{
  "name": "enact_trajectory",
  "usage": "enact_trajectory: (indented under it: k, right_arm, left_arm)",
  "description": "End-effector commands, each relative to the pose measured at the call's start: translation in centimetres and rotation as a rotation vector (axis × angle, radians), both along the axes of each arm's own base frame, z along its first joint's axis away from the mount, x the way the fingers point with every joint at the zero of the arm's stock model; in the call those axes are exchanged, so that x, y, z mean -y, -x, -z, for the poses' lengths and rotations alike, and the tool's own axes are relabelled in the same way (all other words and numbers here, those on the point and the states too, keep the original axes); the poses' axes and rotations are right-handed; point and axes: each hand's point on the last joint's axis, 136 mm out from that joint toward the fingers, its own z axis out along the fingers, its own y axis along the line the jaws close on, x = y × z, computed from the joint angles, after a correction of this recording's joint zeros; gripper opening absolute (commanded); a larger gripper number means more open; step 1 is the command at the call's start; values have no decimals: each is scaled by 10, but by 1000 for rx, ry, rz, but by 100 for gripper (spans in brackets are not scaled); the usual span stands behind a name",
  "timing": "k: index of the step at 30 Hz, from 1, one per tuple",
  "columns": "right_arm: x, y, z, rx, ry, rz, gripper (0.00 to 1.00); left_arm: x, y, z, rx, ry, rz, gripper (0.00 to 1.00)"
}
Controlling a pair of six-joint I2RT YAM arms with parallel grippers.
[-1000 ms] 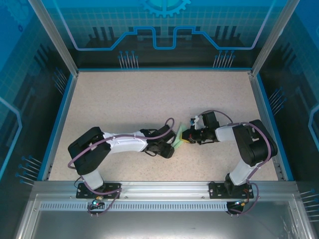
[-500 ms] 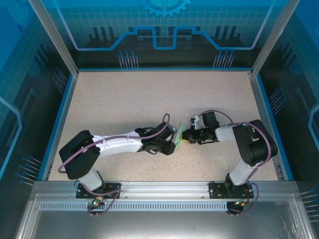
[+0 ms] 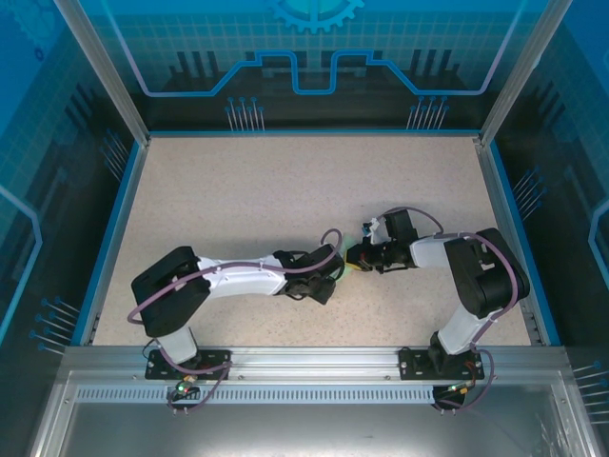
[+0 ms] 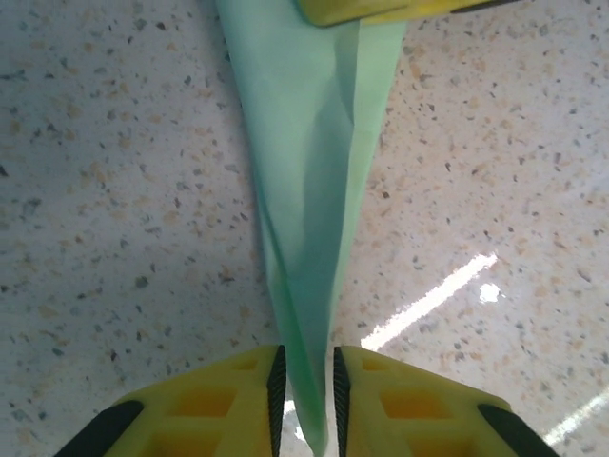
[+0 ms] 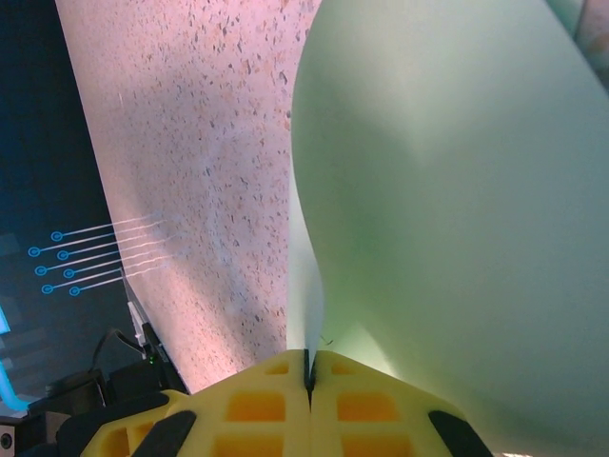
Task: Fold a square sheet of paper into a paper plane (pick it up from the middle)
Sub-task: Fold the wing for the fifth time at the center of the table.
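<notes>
Right gripper [image 5: 309,373] is clenched on the paper plane [image 5: 457,238], pinching its edge just above the table [image 3: 238,190]. Left gripper [image 4: 304,381] straddles the narrow tip of the plane, jaws nearly together around it. I can't tell if they bite. From above, both grippers meet mid-table, slightly right of centre.

no words, numbers, labels or brands can be read; the back wall [image 3: 381,38] bears a gear emblem [image 3: 315,11] without letters.
</notes>
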Motion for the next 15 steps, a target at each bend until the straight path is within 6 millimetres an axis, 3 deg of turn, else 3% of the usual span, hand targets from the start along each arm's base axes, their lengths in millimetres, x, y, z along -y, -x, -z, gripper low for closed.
enact_trajectory:
  k: [1,15]
  right_arm:
    - [-4,2,3,-8,18,-22,3]
    - [-5,1,2,1,17,-23,3]
  left_arm:
    - [-2,-5,3,25,-56,10,20]
    - [-14,-2,16,51,-168,23,11]
